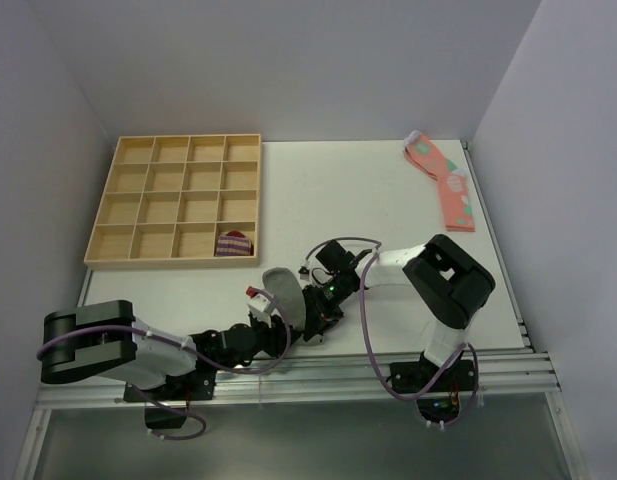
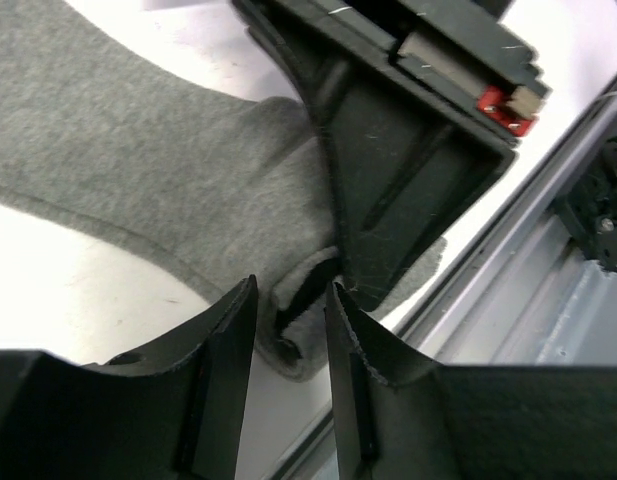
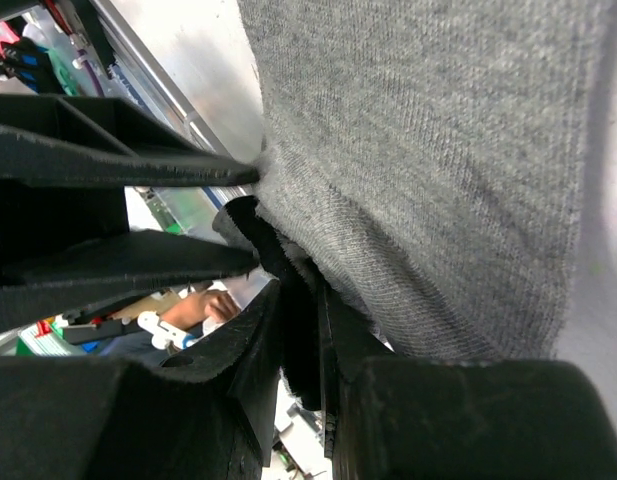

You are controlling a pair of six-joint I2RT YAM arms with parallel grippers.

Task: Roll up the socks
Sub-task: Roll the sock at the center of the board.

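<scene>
The grey sock (image 1: 281,288) lay at the near edge of the bench (image 1: 368,190). It looked a light, limp knit, likely to sag and unroll unless held at its cuff. The right hand (image 3: 300,300) pinched the dark-striped cuff end, and the left hand (image 2: 291,305), partly spread, straddled that same folded end.

- left arm (image 1: 168,350) stretches low toward grey sock (image 2: 138,150)
- left gripper (image 2: 293,300): jaws part-way apart astride the sock's end, grip unclear
- right arm (image 1: 443,280) elbow up, folded over
- right gripper (image 3: 300,295) pinches the sock's edge
</scene>
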